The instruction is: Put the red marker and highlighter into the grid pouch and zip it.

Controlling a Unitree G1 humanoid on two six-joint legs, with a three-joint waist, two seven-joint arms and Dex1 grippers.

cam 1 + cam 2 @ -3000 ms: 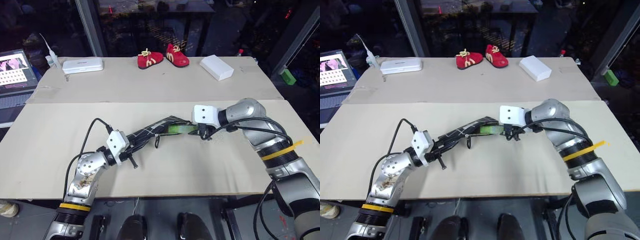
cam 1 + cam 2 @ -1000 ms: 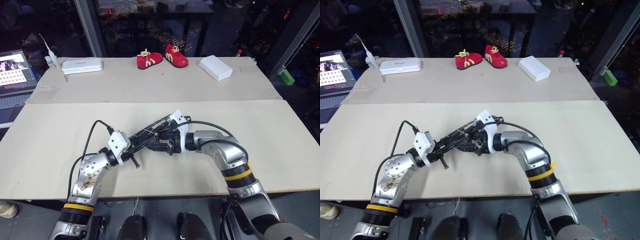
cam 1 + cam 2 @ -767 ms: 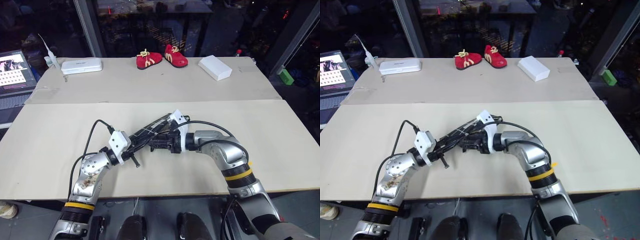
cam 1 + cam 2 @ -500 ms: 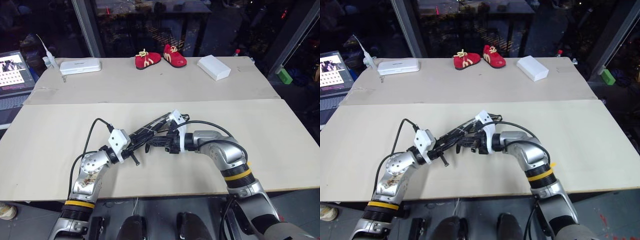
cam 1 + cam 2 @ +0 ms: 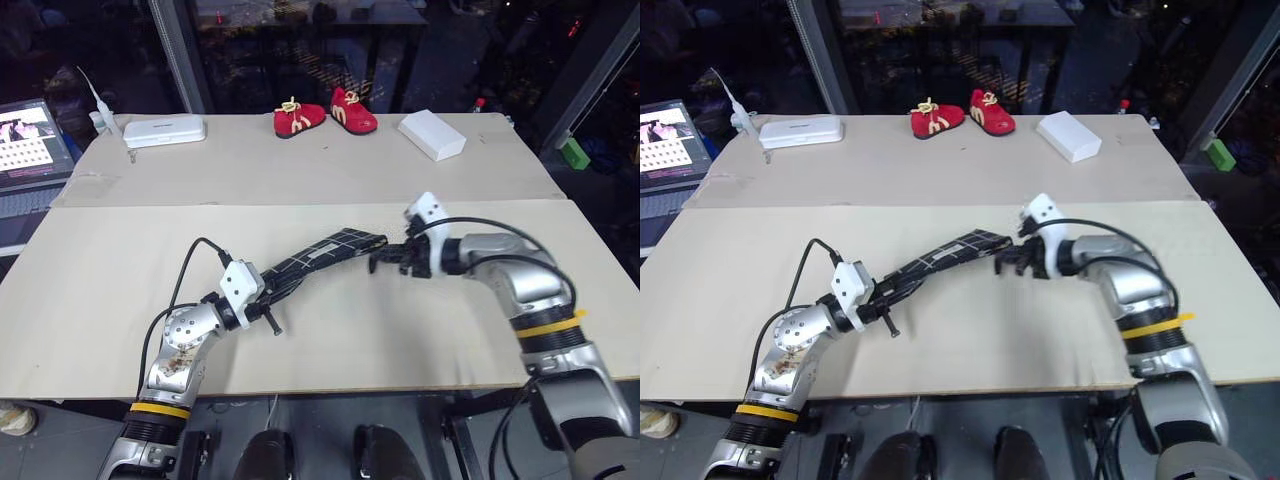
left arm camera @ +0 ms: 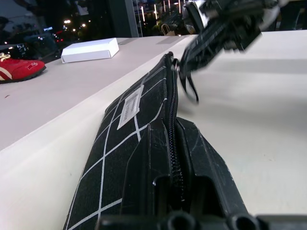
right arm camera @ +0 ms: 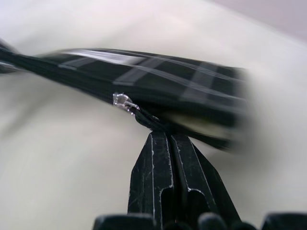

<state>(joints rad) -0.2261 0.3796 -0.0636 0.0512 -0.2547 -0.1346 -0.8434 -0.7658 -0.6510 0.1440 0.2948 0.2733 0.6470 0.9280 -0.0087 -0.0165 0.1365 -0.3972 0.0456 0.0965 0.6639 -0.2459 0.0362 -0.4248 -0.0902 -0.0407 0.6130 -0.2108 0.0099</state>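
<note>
Swinging out to the right from mid-pouch, the right hand is pinching the zipper pull tab at the far end of the grid pouch, whose long axis is stretching back to the left hand clamping its near end above the counter.

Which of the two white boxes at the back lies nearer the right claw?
The white box right of the red shoes; the other, flatter white case sits far left, near the laptop.

Background items on tabletop

Tabletop: tan sheets. Far edge: pair of red shoes, white box to their right, white case to their left. Laptop off the left edge. Green block beyond the right edge.
</note>
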